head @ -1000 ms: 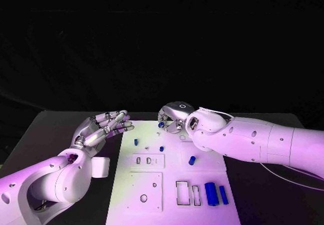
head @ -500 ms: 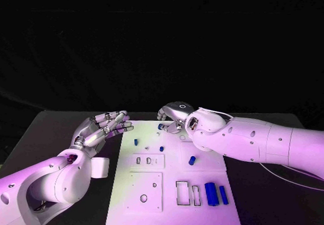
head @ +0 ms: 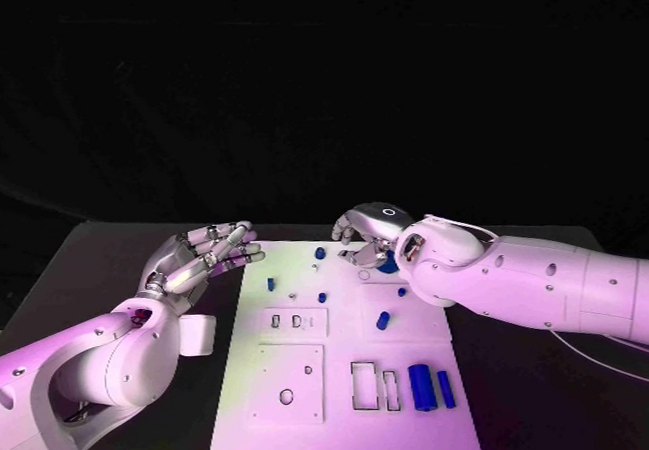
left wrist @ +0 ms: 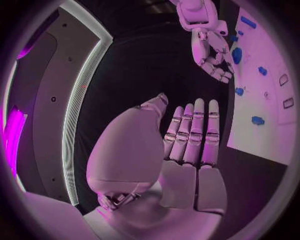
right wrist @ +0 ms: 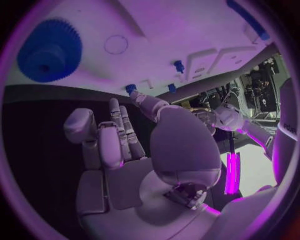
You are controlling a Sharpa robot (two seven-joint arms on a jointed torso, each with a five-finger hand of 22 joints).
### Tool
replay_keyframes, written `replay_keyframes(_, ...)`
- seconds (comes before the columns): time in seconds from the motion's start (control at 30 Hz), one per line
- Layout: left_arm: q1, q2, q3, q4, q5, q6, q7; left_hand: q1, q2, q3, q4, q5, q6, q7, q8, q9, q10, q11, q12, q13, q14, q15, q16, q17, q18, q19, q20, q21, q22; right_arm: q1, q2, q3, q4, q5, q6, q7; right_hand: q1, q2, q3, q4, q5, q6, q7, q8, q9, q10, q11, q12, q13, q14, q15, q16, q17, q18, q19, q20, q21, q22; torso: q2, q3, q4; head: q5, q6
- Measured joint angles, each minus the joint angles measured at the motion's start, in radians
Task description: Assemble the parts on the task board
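Now the right hand (head: 371, 233) has shifted aside off the blue gear (right wrist: 49, 50), fingers apart and empty just beside it on the task board (head: 346, 384), while the left hand (head: 204, 255) stays spread, holding nothing.

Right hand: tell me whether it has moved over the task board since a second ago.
Yes. The right hand shifted toward the robot's right along the task board's far edge.

Head camera looks down on the task board (head: 345, 354); both wrist cameras, close behind palms, share it.
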Motion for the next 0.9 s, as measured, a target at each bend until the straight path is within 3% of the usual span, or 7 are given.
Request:
replay_keyframes(0.07,0.000,-0.001,0.000,-0.001,0.000,0.001,0.000,0.000,0.000,0.000,0.000,0.000,0.000,0.000,0.000,0.000,0.000,0.000,0.000,0.000,0.000,0.000,0.000,0.000,0.000,0.000,0.000,0.000,0.000,0.004,-0.053,0.004,0.044,0.024,0.001,0.000,-0.036,-0.042,-0.037,0.025,0.058,-0.006,-0.012,0.000,0.003,0.077,-0.023,0.042,0.024,0.001,-0.022,0.005,0.008,0.000,0.011,-0.011,0.006,0.014,-0.001,0.0006,-0.0012,-0.003,0.002)
replay_keyframes(0.2,0.000,-0.002,0.000,-0.002,0.000,0.003,-0.001,0.000,0.000,0.000,0.000,0.000,0.000,0.000,0.000,0.000,0.000,0.000,0.000,0.000,0.000,0.000,0.000,0.000,0.000,0.000,0.000,0.000,0.000,0.012,-0.134,0.008,0.105,0.091,0.016,-0.006,-0.050,-0.075,-0.126,0.047,0.097,-0.032,-0.039,0.009,0.014,0.206,-0.059,0.184,0.129,0.002,-0.048,0.030,0.059,0.000,0.042,-0.042,0.035,0.062,-0.002,0.0012,-0.0053,-0.011,0.005)
replay_keyframes(0.27,0.000,-0.002,0.000,-0.003,0.000,0.003,-0.001,0.000,0.000,0.000,0.000,0.000,0.000,0.000,0.000,0.000,0.000,0.000,0.000,0.000,0.000,0.000,0.000,0.000,0.000,0.000,0.000,0.000,0.000,0.014,-0.171,0.010,0.130,0.132,0.034,-0.010,-0.024,-0.050,-0.209,0.072,0.112,-0.066,-0.043,0.054,0.046,0.225,-0.071,0.504,0.501,0.002,-0.055,0.071,0.151,-0.002,0.068,-0.051,0.063,0.110,-0.003,0.0023,-0.0075,-0.015,0.006)
replay_keyframes(0.37,0.000,-0.002,0.000,-0.003,0.000,0.005,-0.001,0.000,0.000,0.000,0.000,0.000,0.000,0.000,0.000,0.000,0.000,0.000,0.000,0.000,0.000,0.000,0.000,0.000,0.000,0.000,0.000,0.000,0.000,0.015,-0.204,0.010,0.142,0.175,0.057,-0.016,0.003,-0.032,-0.274,0.100,0.122,-0.110,-0.039,0.110,0.080,0.250,-0.057,0.979,0.972,0.002,-0.055,0.109,0.202,-0.016,0.097,-0.043,0.092,0.160,-0.005,0.0038,-0.0094,-0.021,0.007)
replay_keyframes(0.47,0.000,-0.002,0.000,-0.003,0.000,0.006,-0.001,0.000,0.000,0.000,0.000,0.000,0.000,0.000,0.000,0.000,0.000,0.000,0.000,0.000,0.000,0.000,0.000,0.000,0.000,0.000,0.000,0.000,0.000,0.016,-0.223,0.010,0.147,0.210,0.082,-0.025,0.014,-0.021,-0.293,0.115,0.122,-0.130,-0.036,0.136,0.094,0.281,-0.050,1.142,1.123,0.003,-0.053,0.123,0.207,-0.016,0.108,-0.039,0.104,0.185,-0.005,0.0059,-0.0111,-0.026,0.007)
replay_keyframes(0.63,0.000,-0.001,0.000,-0.003,0.000,0.008,-0.002,0.000,0.000,0.000,0.000,0.000,0.000,0.000,0.000,0.000,0.000,0.000,0.000,0.000,0.000,0.000,0.000,0.000,0.000,0.000,0.000,0.000,0.000,0.014,-0.231,0.010,0.138,0.244,0.114,-0.036,0.029,-0.017,-0.308,0.127,0.132,-0.148,-0.031,0.165,0.107,0.304,-0.040,1.229,1.175,0.002,-0.047,0.132,0.207,-0.016,0.121,-0.032,0.116,0.212,-0.005,0.0067,-0.0127,-0.031,0.008)
replay_keyframes(0.9,0.000,0.001,0.000,-0.006,0.000,0.011,-0.003,0.000,0.000,0.000,0.000,0.000,0.000,0.000,0.000,0.000,0.000,0.000,0.000,0.000,0.000,0.000,0.000,0.001,0.000,0.000,0.000,0.000,-0.001,0.007,-0.201,0.008,0.095,0.254,0.128,-0.047,0.039,-0.012,-0.313,0.133,0.149,-0.163,-0.027,0.174,0.110,0.304,-0.040,1.231,1.175,0.000,-0.045,0.132,0.207,-0.018,0.121,-0.032,0.119,0.219,-0.004,0.0052,-0.0105,-0.032,0.006)
